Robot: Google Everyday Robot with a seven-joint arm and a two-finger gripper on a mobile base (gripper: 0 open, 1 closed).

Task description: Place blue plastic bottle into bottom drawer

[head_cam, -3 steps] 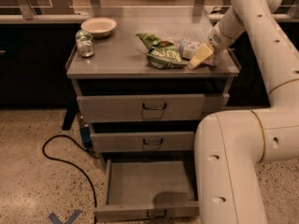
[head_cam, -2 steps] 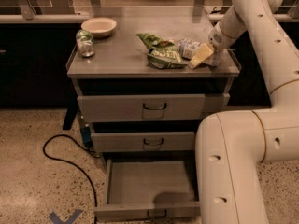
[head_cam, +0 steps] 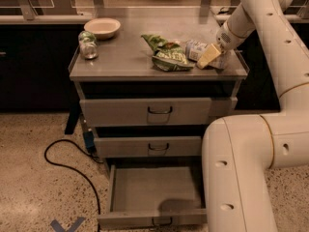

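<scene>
Speckled flooring (head_cam: pixel 29 178) is carrying a grey three-drawer cabinet (head_cam: pixel 125 59), with a white robot arm (head_cam: pixel 241 153) rising at its right. Below, the bottom drawer (head_cam: pixel 154 190) is standing pulled open. A green chip bag (head_cam: pixel 169 58) is lying on the cabinet top, with the blue plastic bottle (head_cam: pixel 194 49) lying just right of it. At the bottle's right end the gripper (head_cam: pixel 212 56) is resting; whether it is grasping cannot be determined.

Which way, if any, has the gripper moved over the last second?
No. The gripper sits at the same spot over the cabinet top, by the blue bottle, just right of the chip bag.
</scene>
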